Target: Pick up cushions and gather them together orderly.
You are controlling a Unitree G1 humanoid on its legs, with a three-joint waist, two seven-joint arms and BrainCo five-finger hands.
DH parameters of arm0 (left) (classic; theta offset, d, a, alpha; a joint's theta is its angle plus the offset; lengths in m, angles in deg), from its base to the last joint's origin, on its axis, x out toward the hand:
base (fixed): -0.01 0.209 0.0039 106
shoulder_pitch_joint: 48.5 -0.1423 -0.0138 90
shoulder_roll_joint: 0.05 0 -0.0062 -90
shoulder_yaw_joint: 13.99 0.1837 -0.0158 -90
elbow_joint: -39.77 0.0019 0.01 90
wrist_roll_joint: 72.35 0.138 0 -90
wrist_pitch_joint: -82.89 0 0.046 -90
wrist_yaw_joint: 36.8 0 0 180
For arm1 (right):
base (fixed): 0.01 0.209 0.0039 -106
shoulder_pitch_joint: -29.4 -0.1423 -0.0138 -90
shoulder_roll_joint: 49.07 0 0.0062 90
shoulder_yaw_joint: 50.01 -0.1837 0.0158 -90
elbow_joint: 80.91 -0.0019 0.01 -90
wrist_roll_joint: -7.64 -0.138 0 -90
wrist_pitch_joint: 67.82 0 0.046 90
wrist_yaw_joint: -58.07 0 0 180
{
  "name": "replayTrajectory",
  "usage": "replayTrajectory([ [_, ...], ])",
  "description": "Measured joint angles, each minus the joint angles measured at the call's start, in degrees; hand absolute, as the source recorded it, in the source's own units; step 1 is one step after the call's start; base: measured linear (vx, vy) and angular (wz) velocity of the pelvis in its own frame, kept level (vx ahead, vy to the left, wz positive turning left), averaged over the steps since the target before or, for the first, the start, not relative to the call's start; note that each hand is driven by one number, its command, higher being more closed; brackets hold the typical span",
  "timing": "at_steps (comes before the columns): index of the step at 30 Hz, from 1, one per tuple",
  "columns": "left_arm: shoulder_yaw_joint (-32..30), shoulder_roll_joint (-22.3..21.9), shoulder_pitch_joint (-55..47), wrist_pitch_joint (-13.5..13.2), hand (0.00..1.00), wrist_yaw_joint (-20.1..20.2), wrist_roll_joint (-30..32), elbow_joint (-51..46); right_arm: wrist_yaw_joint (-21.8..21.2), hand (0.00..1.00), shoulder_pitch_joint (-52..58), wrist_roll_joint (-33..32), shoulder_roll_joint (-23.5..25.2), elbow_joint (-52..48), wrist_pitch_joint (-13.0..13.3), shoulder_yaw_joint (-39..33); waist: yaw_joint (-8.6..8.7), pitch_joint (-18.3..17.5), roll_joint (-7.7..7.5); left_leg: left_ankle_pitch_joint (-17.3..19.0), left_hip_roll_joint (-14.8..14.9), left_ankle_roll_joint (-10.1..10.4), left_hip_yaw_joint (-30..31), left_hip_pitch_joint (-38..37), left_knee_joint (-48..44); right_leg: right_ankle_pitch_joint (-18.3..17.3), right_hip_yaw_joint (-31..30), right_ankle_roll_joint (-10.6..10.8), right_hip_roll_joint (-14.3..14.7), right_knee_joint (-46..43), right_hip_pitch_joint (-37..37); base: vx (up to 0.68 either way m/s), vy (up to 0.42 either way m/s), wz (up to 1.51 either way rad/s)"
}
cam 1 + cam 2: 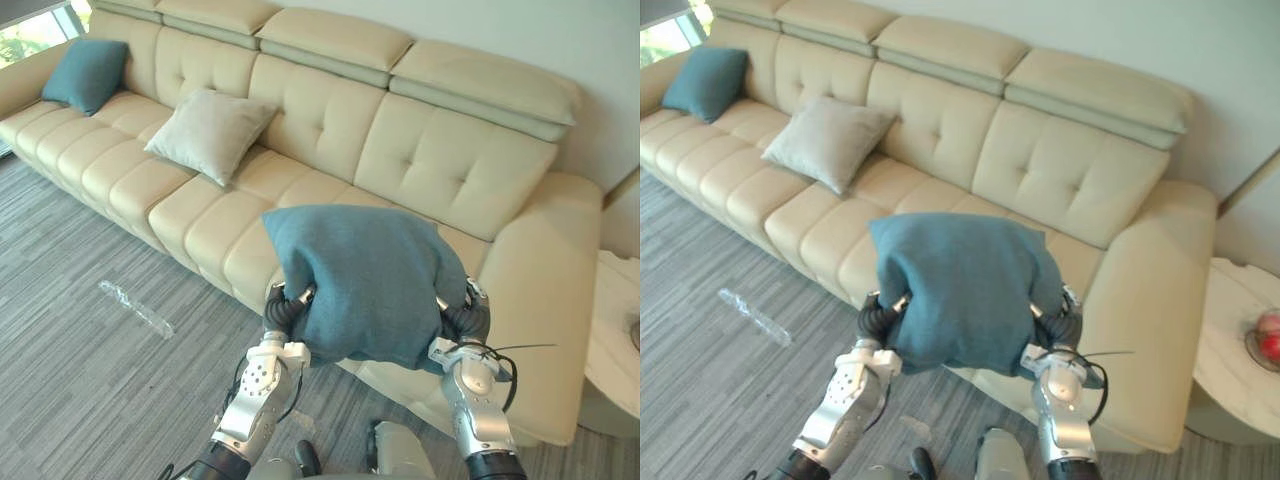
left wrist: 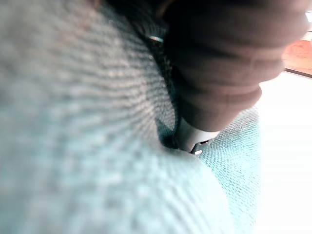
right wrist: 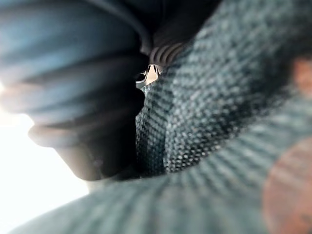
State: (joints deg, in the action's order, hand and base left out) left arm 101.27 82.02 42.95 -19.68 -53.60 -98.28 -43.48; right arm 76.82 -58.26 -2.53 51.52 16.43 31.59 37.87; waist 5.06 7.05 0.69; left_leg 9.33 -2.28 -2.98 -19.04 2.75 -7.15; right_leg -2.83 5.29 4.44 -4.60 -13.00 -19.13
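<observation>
A large teal cushion (image 1: 370, 280) hangs in the air in front of the cream sofa (image 1: 450, 160), squeezed between my two hands. My left hand (image 1: 283, 310) presses its left side and my right hand (image 1: 468, 320) its right side; metal fingertips of both hands show beyond their dark wrist covers. Up close, the left wrist view has the teal weave (image 2: 73, 122) against the dark cover (image 2: 229, 58), and the right wrist view has the same fabric (image 3: 219, 97). A beige cushion (image 1: 210, 133) leans on the sofa's middle seats. A smaller teal cushion (image 1: 87, 72) rests at the far left end.
The sofa's right seats below the held cushion are bare. A white side table (image 1: 1240, 330) with red fruit on a plate (image 1: 1270, 335) stands right of the sofa's arm. A clear plastic wrapper (image 1: 135, 307) lies on the grey carpet at the left.
</observation>
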Motion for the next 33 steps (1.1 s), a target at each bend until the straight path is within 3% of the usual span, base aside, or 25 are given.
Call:
replayTrajectory([
  [2, 1.4, 0.0, 0.0, 0.1, 1.00, 0.3, 0.1, 0.0, 0.0, 1.00, 2.5, 0.0, -0.5, -1.2, 0.0, -0.1, 0.57, -0.5, -0.69, 0.7, -1.8, 0.5, 3.4, -1.5, 0.9, 4.5, -1.6, -1.9, -0.4, 1.6, 0.2, 0.41, -0.101, 1.00],
  [3, 1.7, -0.5, -0.1, 0.1, 1.00, 0.7, 0.2, 0.0, 0.0, 1.00, 4.1, 0.0, -0.6, -2.9, 0.0, -0.3, 0.76, -0.6, -0.30, 2.0, -1.9, 0.9, 5.7, -2.2, 0.2, 5.7, -0.8, -3.6, -0.8, 0.8, 1.0, 0.32, -0.106, 0.95],
  [4, 1.7, -0.7, -0.3, 0.3, 1.00, 0.7, 0.2, -0.1, 0.0, 1.00, 4.2, 0.0, -0.7, -3.0, 0.0, -0.4, 0.82, -0.7, 0.37, 2.2, -1.4, 1.1, 5.9, -2.2, -0.3, 5.5, -0.2, -3.5, -0.5, 0.4, 1.0, 0.45, -0.142, 0.80],
  [5, 1.7, -1.2, -0.5, 0.3, 1.00, 0.7, 0.6, -0.5, 0.0, 1.00, 5.2, 0.0, 0.0, -5.4, -0.4, -0.7, 0.59, -1.5, 1.79, 3.1, 0.4, 2.6, 6.9, -1.1, -3.4, 4.5, 2.6, -4.6, -0.1, 0.3, 2.3, 0.44, -0.152, 0.52],
  [7, 1.3, -1.8, -0.7, 0.4, 1.00, 0.7, 0.6, -0.6, 0.0, 1.00, 6.4, 0.1, 0.5, -8.8, -0.7, -0.7, -0.23, -1.5, 1.87, 3.9, 3.0, 3.7, 5.3, 1.4, -12.2, 4.1, 3.8, -4.9, 0.8, 1.1, 4.9, 0.40, -0.163, 0.39],
  [9, 0.3, -2.7, -3.8, 0.6, 1.00, 0.8, 0.6, -4.1, 0.0, 1.00, 10.5, 0.2, 0.8, -18.8, -0.6, -0.5, -2.31, -0.9, 1.36, 3.1, 9.9, 3.3, 0.4, 7.2, -35.9, 0.3, 2.7, -6.4, 2.3, 2.9, 12.8, 0.39, -0.127, 0.02],
  [10, 0.2, -2.8, -4.6, 0.6, 1.00, 0.9, 0.6, -5.0, 0.0, 1.00, 10.6, 0.2, 0.8, -19.9, -0.4, -0.5, -2.56, -1.0, 1.30, 3.6, 11.0, 3.2, -0.1, 7.7, -38.0, -0.6, 2.3, -6.6, 2.4, 3.0, 13.7, 0.41, -0.027, -0.27],
  [11, 0.3, -3.3, -6.1, 0.4, 1.00, 1.3, 0.6, -7.0, 0.0, 1.00, 10.5, 0.2, 0.8, -22.3, 0.6, -0.5, -3.22, -1.2, 1.41, 5.7, 14.3, 3.1, -0.8, 9.6, -41.0, -1.7, 1.4, -6.7, 2.7, 3.1, 15.4, 0.31, 0.002, -0.38],
  [13, 0.0, -4.6, -6.3, 0.2, 1.00, 2.1, 0.6, -8.4, 0.0, 1.00, 9.5, 0.2, 1.1, -24.1, 2.0, -0.5, -4.64, -1.2, 1.06, 7.5, 16.2, 3.3, -0.7, 11.9, -36.3, -2.4, -1.2, -6.1, 1.7, 3.5, 16.2, 0.25, 0.056, -0.52],
  [16, -0.3, -5.3, -6.5, 0.1, 1.00, 2.4, 0.9, -8.7, 0.1, 1.00, 8.8, 0.2, 1.4, -23.8, 2.6, -0.6, -5.12, -1.3, 1.24, 6.8, 14.5, 4.5, 4.8, 12.1, -24.3, -4.2, -4.9, -4.2, 0.5, 4.0, 17.6, 0.18, 0.221, -0.54],
  [17, -0.6, -5.3, -6.8, 0.1, 1.00, 2.4, 1.0, -8.9, 0.1, 1.00, 8.6, 0.2, 1.6, -22.5, 2.6, -0.5, -5.74, -1.5, 1.62, 4.1, 12.2, 7.3, 11.6, 10.7, -14.2, -5.4, -8.1, -2.3, 0.3, 3.2, 17.3, 0.22, 0.417, -0.84],
  [18, -0.6, -5.3, -6.9, 0.1, 1.00, 2.4, 1.0, -8.9, 0.1, 1.00, 8.4, 0.2, 1.6, -21.9, 2.6, -0.5, -5.85, -1.7, 1.92, 2.4, 11.9, 8.7, 13.0, 10.5, -12.2, -5.7, -8.8, -1.7, 0.5, 3.0, 17.2, 0.23, 0.435, -1.14],
  [19, -0.7, -4.5, -7.8, 0.4, 1.00, 2.4, 1.0, -8.8, 0.0, 1.00, 8.3, 0.2, 2.9, -19.1, 2.2, -0.3, -6.06, -2.1, 0.99, -1.6, 10.1, 8.9, 12.6, 8.5, -11.8, -6.1, -11.9, -0.4, -0.5, 2.8, 17.3, 0.22, 0.341, -0.88],
  [20, -0.7, -4.3, -8.2, 0.5, 1.00, 2.4, 1.0, -9.0, 0.1, 1.00, 9.3, 0.2, 4.0, -18.7, 1.4, -0.3, -5.67, -2.8, -0.41, -0.6, 9.3, 7.5, 9.8, 8.3, -12.8, -5.5, -13.4, 0.4, -2.1, 3.5, 17.3, 0.24, 0.314, -0.81],
  [22, -0.7, -4.3, -8.4, 0.6, 1.00, 2.4, 1.0, -9.0, 0.0, 1.00, 9.4, 0.2, 5.2, -18.6, 1.3, -0.3, -5.40, -2.8, -1.43, 0.7, 8.5, 5.8, 6.7, 8.3, -14.7, -4.5, -15.2, 2.1, -3.6, 3.8, 16.6, 0.20, 0.295, -0.65],
  [24, -0.7, -4.3, -8.5, 0.7, 1.00, 2.4, 1.0, -9.0, 0.0, 1.00, 9.5, 0.3, 5.4, -18.5, 1.3, -0.2, -5.54, -2.9, -1.77, 2.6, 8.2, 4.8, 3.3, 7.3, -16.1, -3.3, -17.3, 3.4, -4.4, 2.7, 15.2, 0.13, 0.249, -0.85],
  [26, -0.7, -4.3, -8.5, 0.7, 1.00, 2.4, 1.1, -9.0, 0.0, 1.00, 9.5, 0.4, 5.3, -18.3, 1.3, -0.1, -5.48, -2.9, -1.84, 3.9, 8.2, 4.5, 0.9, 5.6, -16.1, -3.3, -18.4, 3.5, -4.3, 0.1, 13.4, 0.08, 0.188, -0.91],
  [29, -1.1, -3.7, -8.5, 0.7, 1.00, 2.4, 1.2, -9.0, -0.1, 1.00, 8.0, 0.7, 5.3, -14.1, 1.6, 0.1, -5.41, -3.1, -2.32, 4.7, 8.5, 4.5, -4.3, 1.9, -13.1, -2.7, -13.9, 3.1, -4.0, -7.1, 7.7, 0.04, 0.092, -1.09],
  [33, -2.0, -1.9, -8.4, 0.7, 1.00, 2.4, 1.7, -7.1, -1.9, 1.00, 4.2, 0.6, 4.1, -4.1, 1.5, 0.7, -4.28, -3.4, -2.66, 3.3, 8.0, 5.7, -8.6, -0.8, -7.4, -0.3, 2.5, -1.0, -5.3, -1.3, 6.5, 0.00, -0.007, -0.96],
])
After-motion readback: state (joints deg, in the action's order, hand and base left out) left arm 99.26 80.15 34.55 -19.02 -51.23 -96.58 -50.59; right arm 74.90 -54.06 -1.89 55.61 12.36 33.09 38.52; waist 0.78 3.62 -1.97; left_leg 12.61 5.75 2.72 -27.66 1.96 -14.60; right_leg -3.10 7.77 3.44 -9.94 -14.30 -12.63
